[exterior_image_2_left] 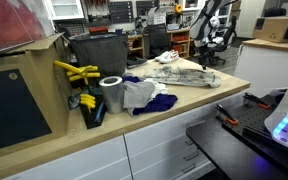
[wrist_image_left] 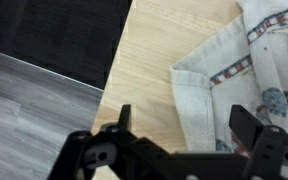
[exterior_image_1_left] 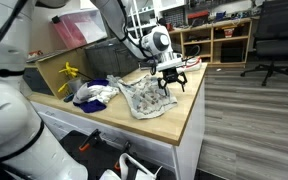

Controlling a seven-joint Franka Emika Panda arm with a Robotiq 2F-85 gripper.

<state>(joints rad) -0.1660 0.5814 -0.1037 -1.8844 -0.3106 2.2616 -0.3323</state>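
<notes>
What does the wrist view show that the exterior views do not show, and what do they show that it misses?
Only the wrist view: the red and blue border of the patterned towel close up, with its corner near the counter's edge. Only the exterior views: a silver roll, yellow tools, a blue and white cloth, a dark bin and an office chair. Shared: the patterned towel, the wooden countertop and the open gripper over the towel's edge.

Smooth pale wood is shown by the counter, soft printed cloth by the towel, matt black plastic by the end effector.
</notes>
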